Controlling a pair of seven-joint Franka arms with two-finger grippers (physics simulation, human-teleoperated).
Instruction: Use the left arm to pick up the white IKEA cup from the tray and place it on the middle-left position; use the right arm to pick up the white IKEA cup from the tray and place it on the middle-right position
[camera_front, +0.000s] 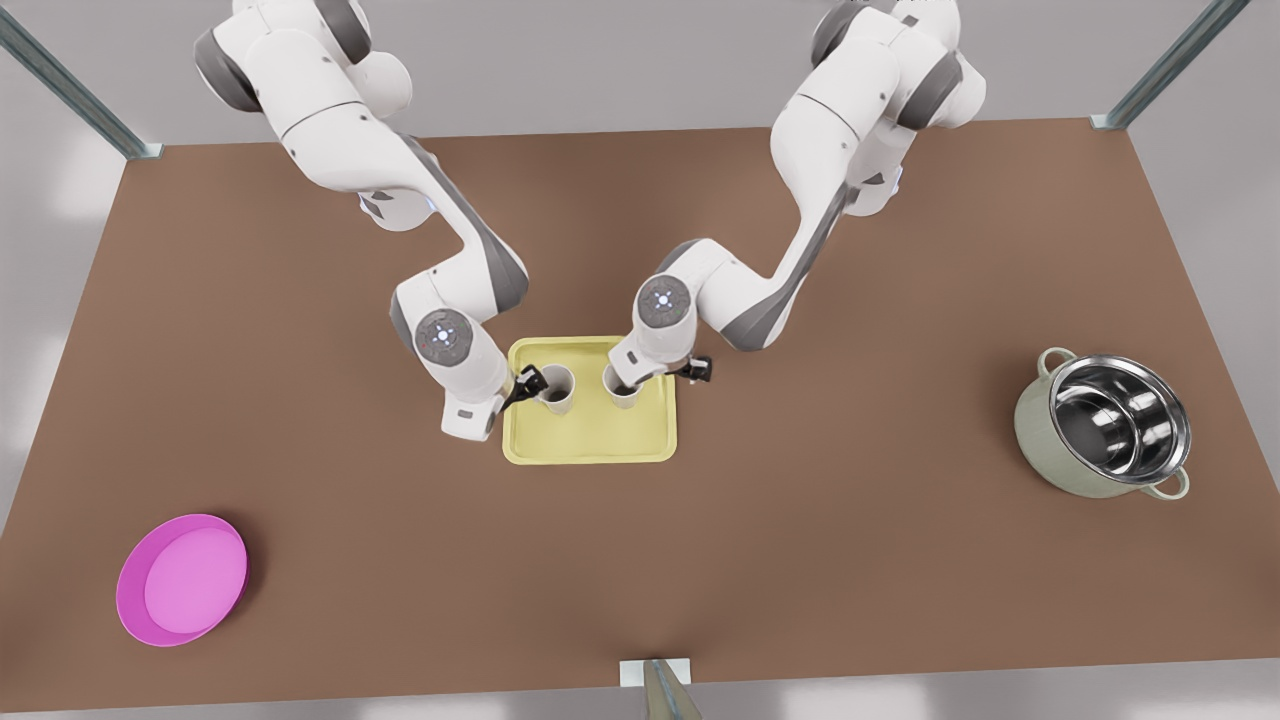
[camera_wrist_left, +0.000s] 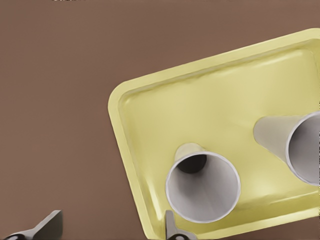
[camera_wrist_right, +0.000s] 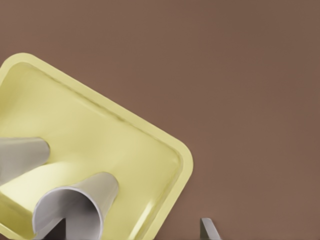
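Standing upright side by side in the far half of the pale yellow tray (camera_front: 590, 430) at the table's centre are two white cups, each attended by one arm. On the front view's left, the left gripper (camera_front: 530, 384) is spread wide around the rim wall of the left cup (camera_front: 556, 389), one finger (camera_wrist_left: 172, 227) at its wall and the other (camera_wrist_left: 47, 226) well outside, not clamped. On the right, the right gripper (camera_front: 660, 378) is likewise open astride the right cup (camera_front: 622, 388), with one finger (camera_wrist_right: 56, 230) inside its mouth and the other (camera_wrist_right: 210, 230) over bare table (camera_front: 850, 450).
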